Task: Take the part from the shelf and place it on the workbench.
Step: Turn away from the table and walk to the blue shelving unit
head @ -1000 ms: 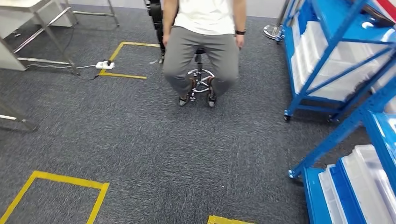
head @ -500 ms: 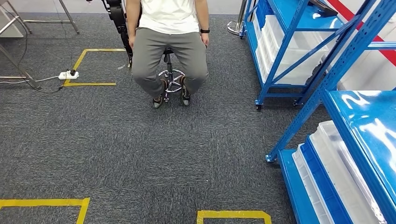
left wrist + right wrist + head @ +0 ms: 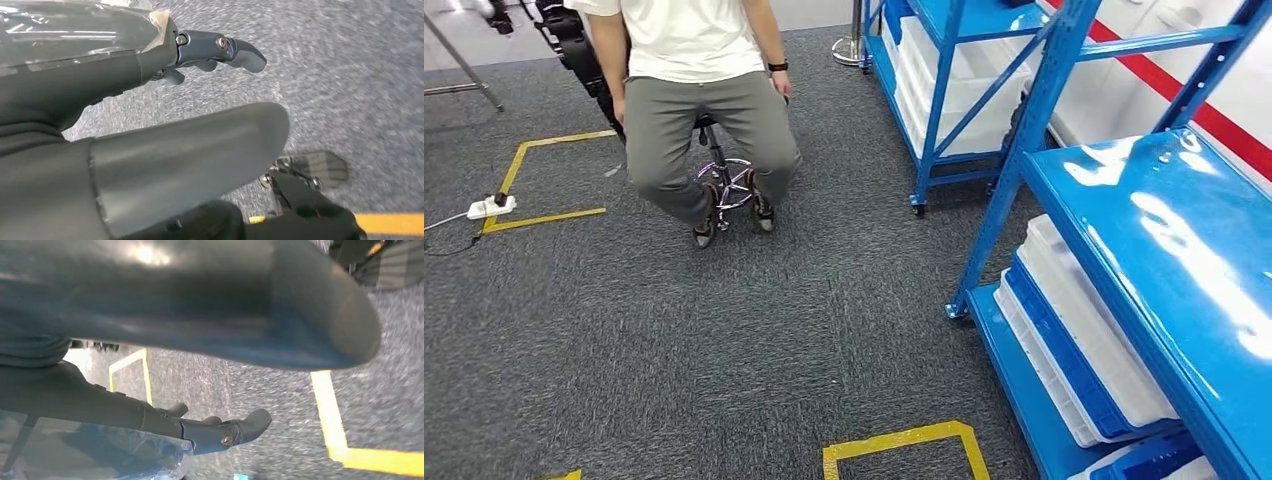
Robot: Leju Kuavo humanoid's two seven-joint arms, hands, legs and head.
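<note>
The grey carpet [image 3: 674,340] took up most of the head view, with yellow tape outlines [image 3: 904,445] stuck on it here and there. Next biggest was the blue shelf [image 3: 1164,250] on the right, its glossy top deck running off the edge of the picture, and white trays [image 3: 1084,330] stacked on the level underneath. A second blue shelf [image 3: 954,80] stood further back, also loaded with white trays. Couldn't pick out the part itself on either one, too hard to tell from here.

A person [image 3: 694,90] in a white shirt and grey trousers sat on a wheeled stool [image 3: 729,185] near the back, left of the far shelf. A white power strip [image 3: 491,207] lay on the carpet at the far left, right at the corner of a taped square.

The left hand [image 3: 150,125] hung over the carpet, thumb stretched out and the dark fingers [image 3: 235,50] well apart from it, holding nothing and touching nothing. The right hand [image 3: 200,365] was the same deal: thumb and fingers [image 3: 240,430] spread, nothing between them, just carpet and yellow tape below.
</note>
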